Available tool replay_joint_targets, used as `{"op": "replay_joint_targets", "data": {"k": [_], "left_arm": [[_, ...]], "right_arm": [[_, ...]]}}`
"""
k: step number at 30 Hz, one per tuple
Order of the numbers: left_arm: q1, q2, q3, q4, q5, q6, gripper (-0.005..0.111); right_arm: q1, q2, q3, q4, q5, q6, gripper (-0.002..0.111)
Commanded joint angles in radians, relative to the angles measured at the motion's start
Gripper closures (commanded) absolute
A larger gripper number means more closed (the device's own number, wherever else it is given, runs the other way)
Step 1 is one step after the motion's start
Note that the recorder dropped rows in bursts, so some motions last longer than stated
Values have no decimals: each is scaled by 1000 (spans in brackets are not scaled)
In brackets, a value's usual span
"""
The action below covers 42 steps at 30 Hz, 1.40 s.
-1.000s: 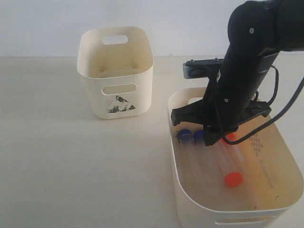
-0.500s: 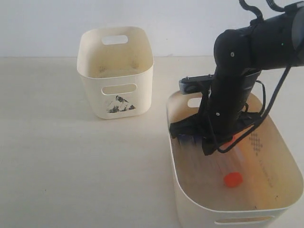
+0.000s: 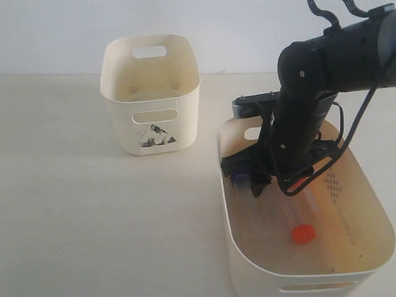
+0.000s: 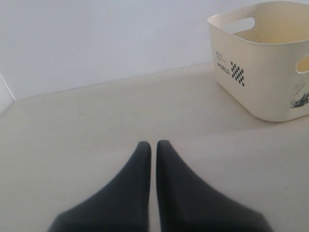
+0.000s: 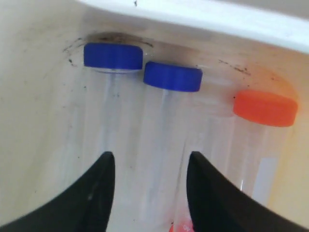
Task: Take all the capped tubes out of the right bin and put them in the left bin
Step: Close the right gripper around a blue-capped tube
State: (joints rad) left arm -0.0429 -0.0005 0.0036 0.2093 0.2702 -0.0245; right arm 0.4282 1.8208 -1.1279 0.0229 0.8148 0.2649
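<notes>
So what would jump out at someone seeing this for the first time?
Most striking is the big black arm reaching down into the wide cream bin on the right, its two fingers spread either side of a clear blue-capped tube. Next, a bright orange cap glows on that bin's floor, while the taller bin with a mountain picture stands apart at the left.

A pale beige table (image 3: 93, 216) with a smooth matte top fills the foreground and meets a plain whitish wall (image 3: 62, 31) behind; the light is soft and even.
</notes>
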Motion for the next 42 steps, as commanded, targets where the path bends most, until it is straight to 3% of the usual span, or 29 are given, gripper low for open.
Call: {"op": "replay_joint_targets", "data": {"k": [1,19,34,42], "left_arm": [[-1,0,-4,-4,-9,-13,102],[-1,0,-4,-4,-9,-13,102],[-1,0,-4,-4,-9,-13,102],[-1,0,-4,-4,-9,-13,102]], "right_arm": [[1,-3,2,-12,-10,-2,74],[1,219,2,-1,-42,18,76],[1,221,0,10,125,15,76],[1,180,0,3,16,13,76]]}}
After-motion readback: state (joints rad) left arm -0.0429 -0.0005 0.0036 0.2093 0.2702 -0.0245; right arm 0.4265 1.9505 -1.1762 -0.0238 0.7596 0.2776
